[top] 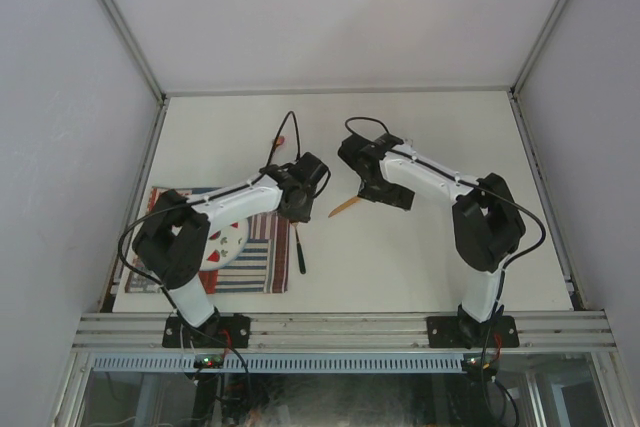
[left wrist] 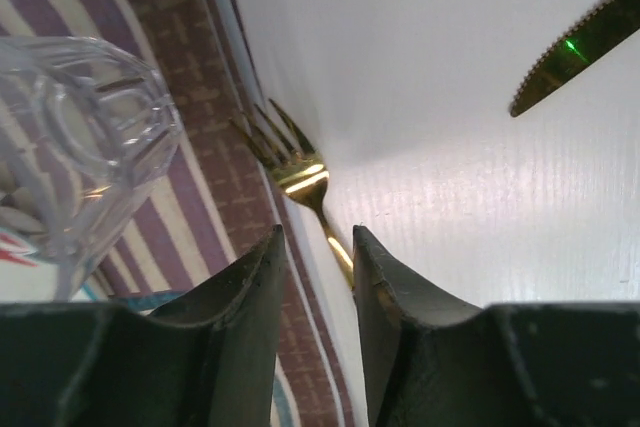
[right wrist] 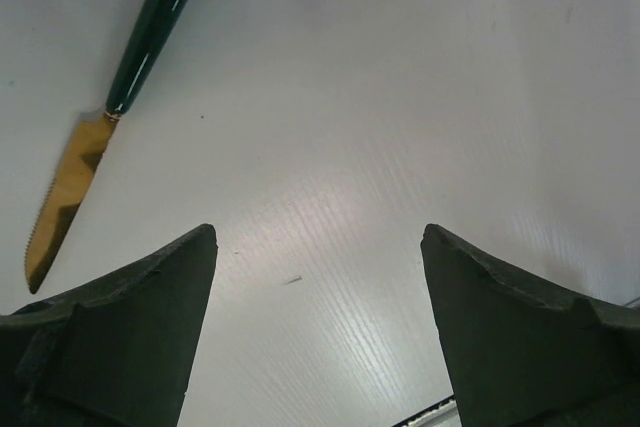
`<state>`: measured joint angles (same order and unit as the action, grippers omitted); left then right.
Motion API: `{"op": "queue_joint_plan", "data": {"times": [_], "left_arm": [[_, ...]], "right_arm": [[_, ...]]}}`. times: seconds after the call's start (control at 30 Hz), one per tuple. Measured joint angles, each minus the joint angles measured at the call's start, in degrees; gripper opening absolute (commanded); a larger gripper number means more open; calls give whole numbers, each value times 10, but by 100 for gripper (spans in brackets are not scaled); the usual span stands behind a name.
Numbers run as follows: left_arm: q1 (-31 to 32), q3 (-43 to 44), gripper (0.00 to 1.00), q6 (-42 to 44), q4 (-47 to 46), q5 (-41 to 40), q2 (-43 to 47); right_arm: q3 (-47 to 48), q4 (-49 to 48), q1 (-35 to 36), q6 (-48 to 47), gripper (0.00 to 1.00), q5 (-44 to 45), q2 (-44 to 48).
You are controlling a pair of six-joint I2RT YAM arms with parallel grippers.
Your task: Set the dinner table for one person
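Observation:
On the off-white dinner table [top: 430, 137] a striped placemat [top: 262, 259] carries a white plate [top: 228, 240] with red marks. A gold fork [left wrist: 300, 177] with a dark handle [top: 300, 252] lies along the mat's right edge. My left gripper [left wrist: 315, 232] hangs low over the fork's neck, which runs beside the right finger. Its jaws are narrowly apart and the left finger stands clear of the fork. A gold serrated knife [right wrist: 130, 67] with a dark green handle lies on the table [right wrist: 420, 97] between the arms. My right gripper [right wrist: 315, 232] is wide open over bare tabletop, with nothing between its fingers.
A clear drinking glass [left wrist: 85, 137] stands on the placemat [left wrist: 190, 77] just left of the fork's tines. The knife's blade tip [left wrist: 575, 47] points in from the right. Aluminium rails [top: 340, 327] edge the table, and grey walls close in on both sides.

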<state>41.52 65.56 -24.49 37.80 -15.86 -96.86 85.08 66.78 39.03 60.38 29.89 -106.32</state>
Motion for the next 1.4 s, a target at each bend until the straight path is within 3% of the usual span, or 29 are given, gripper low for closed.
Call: {"op": "queue_joint_plan", "data": {"times": [0.3,0.53,1.07,1.1,1.17,1.4], "left_arm": [[12,4,38,-22,6,10,-23],[13,-56,38,-8,-4,13,5],[13,-52,35,-10,-25,34,-30],[13,-50,31,-9,-26,35,-32],[13,-45,2,-9,-29,36,-36],[14,-10,0,8,-38,31,-68]], "right_arm": [[0,23,1,-12,84,5,-12],[0,20,1,-22,84,2,-31],[0,19,3,-28,84,-2,-40],[0,19,3,-28,84,-2,-40],[0,18,2,-30,84,-2,-41],[2,18,0,-33,84,-5,-52]]}}
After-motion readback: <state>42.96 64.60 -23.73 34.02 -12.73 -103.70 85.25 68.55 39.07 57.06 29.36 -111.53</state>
